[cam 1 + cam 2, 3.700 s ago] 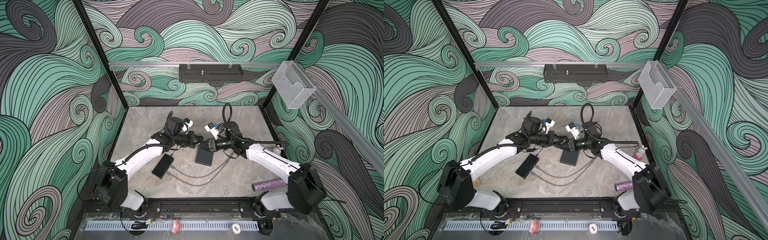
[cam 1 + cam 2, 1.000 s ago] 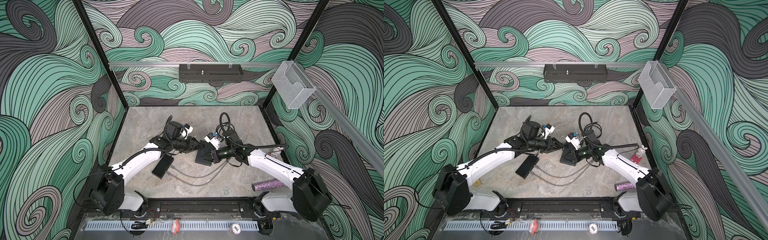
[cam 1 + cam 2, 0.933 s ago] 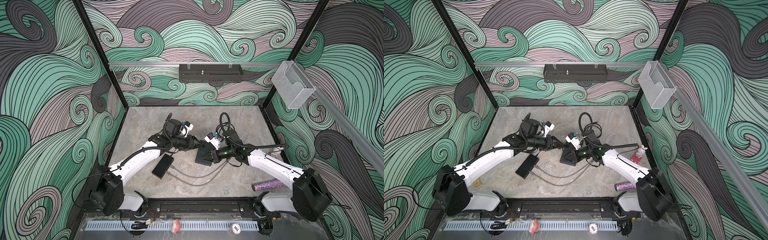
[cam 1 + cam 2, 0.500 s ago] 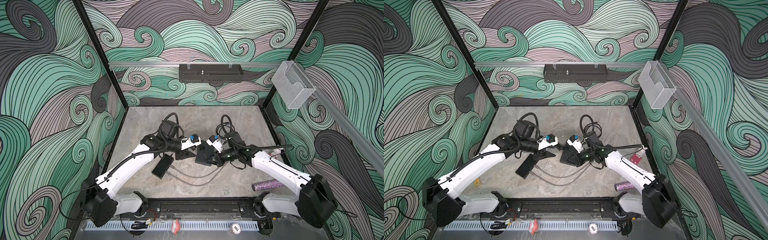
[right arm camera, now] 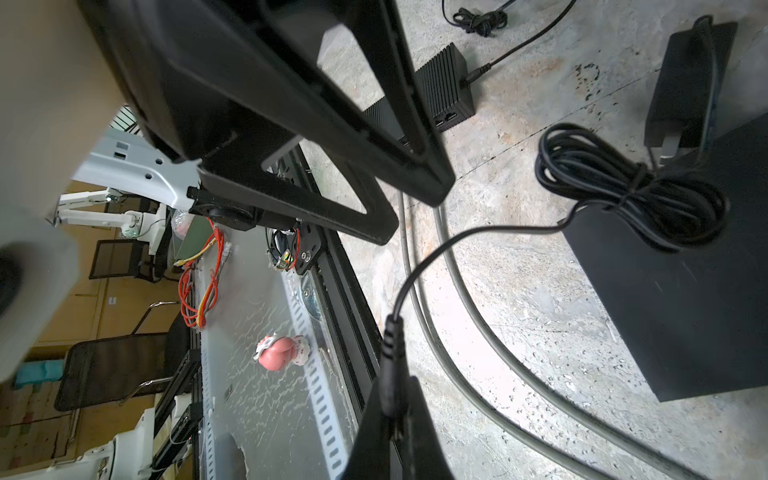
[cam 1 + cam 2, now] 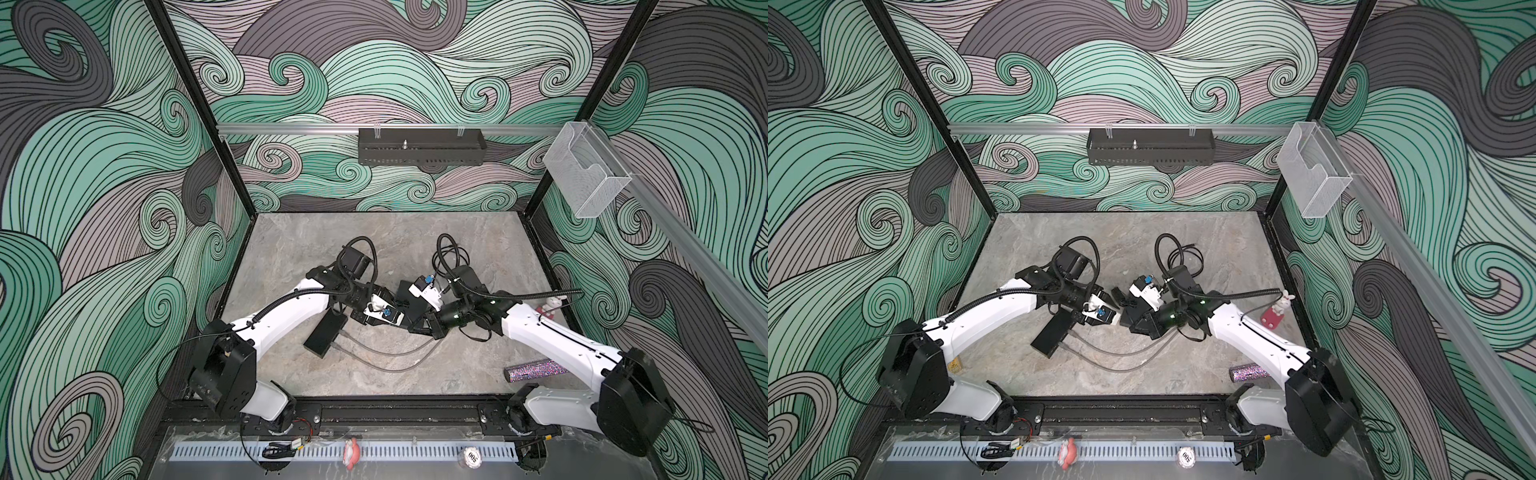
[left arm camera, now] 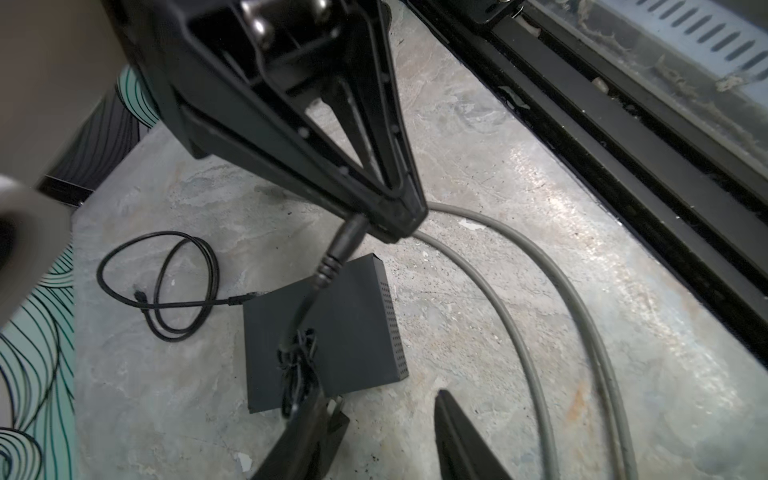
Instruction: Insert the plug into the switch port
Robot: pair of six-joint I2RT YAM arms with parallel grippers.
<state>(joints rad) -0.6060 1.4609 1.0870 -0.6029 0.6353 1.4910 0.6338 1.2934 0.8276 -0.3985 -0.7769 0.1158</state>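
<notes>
The switch [image 7: 353, 332] is a flat black box with vent holes down one side, lying mid-floor [image 6: 415, 307]; no port on it shows. A coiled black cord [image 5: 631, 199] and its adapter [image 5: 685, 83] lie on top of it. My right gripper [image 7: 395, 224] is shut on the black plug [image 7: 343, 245], whose ribbed collar and cord stick out of the fingertips while its metal tip is hidden. The same plug [image 5: 390, 374] shows in the right wrist view. My left gripper [image 7: 382, 397] is open at the box's near edge, nothing between its fingers, facing the right gripper [image 6: 417, 328].
A long ribbed black box [image 6: 325, 338] with network ports lies left of the switch, and two grey cables [image 6: 386, 359] curve from it across the front floor. A glittery tube [image 6: 536, 370] lies front right. A pink toy [image 6: 1277, 316] stands by the right wall. The front rail [image 7: 623, 104] is close.
Both grippers have come forward from the switch's far side toward its front edge. The right arm's elbow has swung out to the right. The right gripper stays shut on the plug.
</notes>
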